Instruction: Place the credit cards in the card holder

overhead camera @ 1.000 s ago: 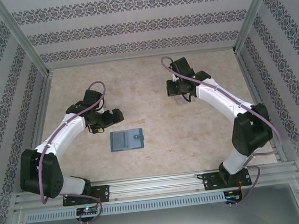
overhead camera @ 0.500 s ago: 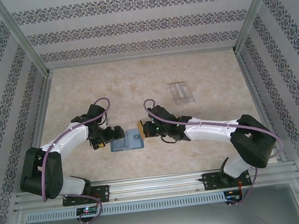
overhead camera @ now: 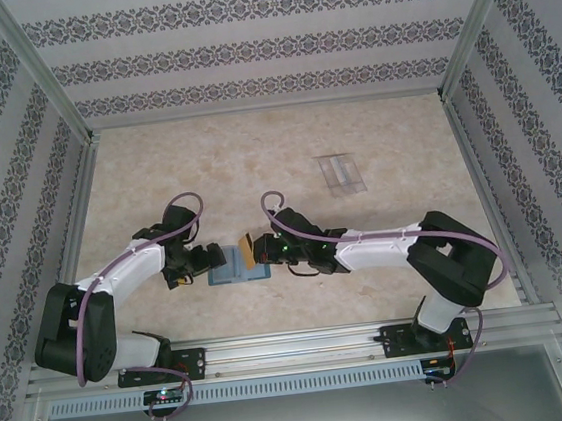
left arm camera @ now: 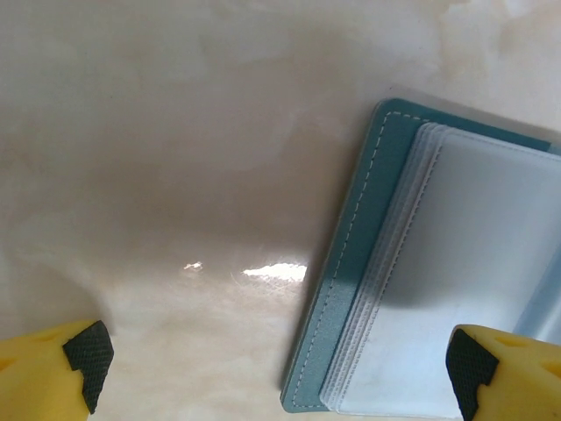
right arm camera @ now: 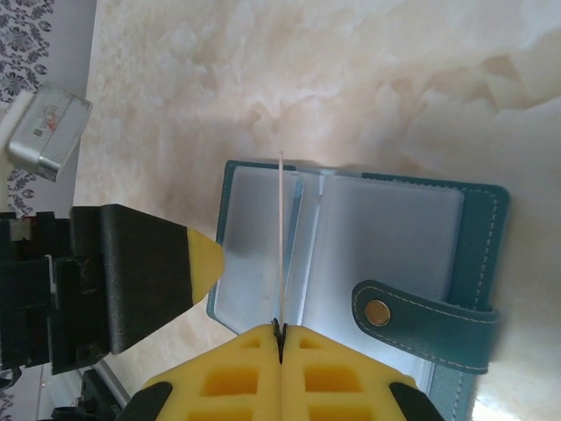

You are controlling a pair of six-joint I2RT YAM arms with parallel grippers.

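The teal card holder [overhead camera: 229, 269] lies open on the table between both grippers, its clear sleeves [right arm camera: 386, 237] facing up and its snap strap [right arm camera: 421, 316] folded across the right side. My right gripper [right arm camera: 280, 335] is shut on one thin credit card [right arm camera: 281, 228], which I see edge-on. The card stands upright over the holder's middle fold. In the top view this card [overhead camera: 248, 246] hangs at the right gripper [overhead camera: 255, 252]. My left gripper [left arm camera: 276, 377] is open just above the table, straddling the holder's [left arm camera: 368, 263] left edge. One of its fingertips [right arm camera: 200, 256] shows beside the holder.
A clear plastic stand [overhead camera: 339, 172] sits at the back right of the marbled table [overhead camera: 256, 163]. Patterned walls enclose the table on three sides. The arm bases and a metal rail [overhead camera: 296, 350] run along the near edge.
The right arm swung from the clear stand at the back right down to the card holder, bringing a card. The left gripper shifted nearer to the holder's left edge.
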